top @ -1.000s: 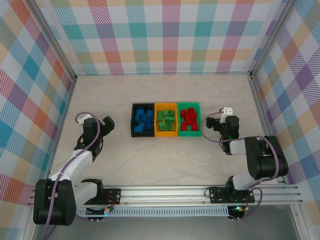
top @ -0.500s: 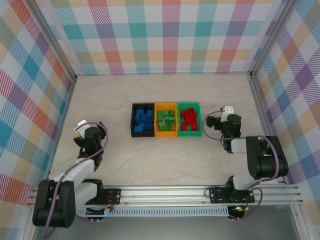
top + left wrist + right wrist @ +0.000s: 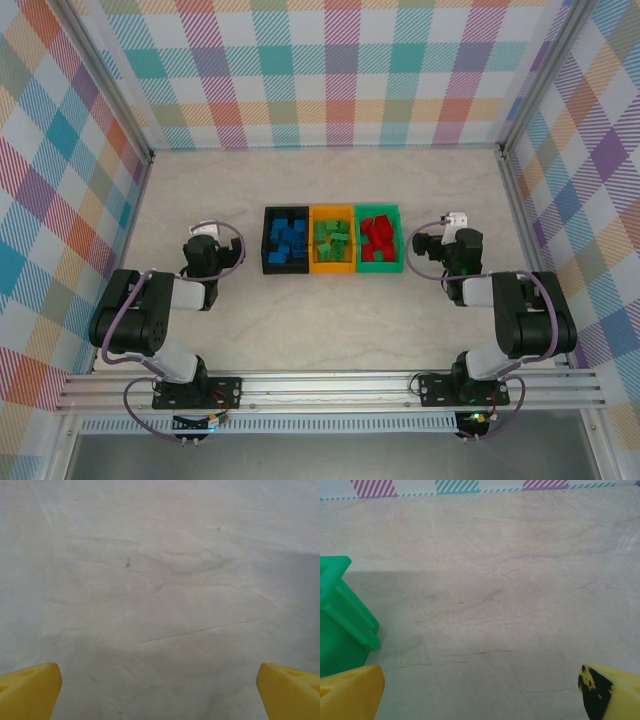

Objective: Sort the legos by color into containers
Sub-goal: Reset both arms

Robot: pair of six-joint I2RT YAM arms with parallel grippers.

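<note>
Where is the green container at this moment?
In the top view, the green container stands at the right end of the row, joined to the orange container on its left; red legos lie in it.

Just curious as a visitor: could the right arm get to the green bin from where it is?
Probably yes: the right gripper is open, close beside the green bin, with nothing between them.
</note>
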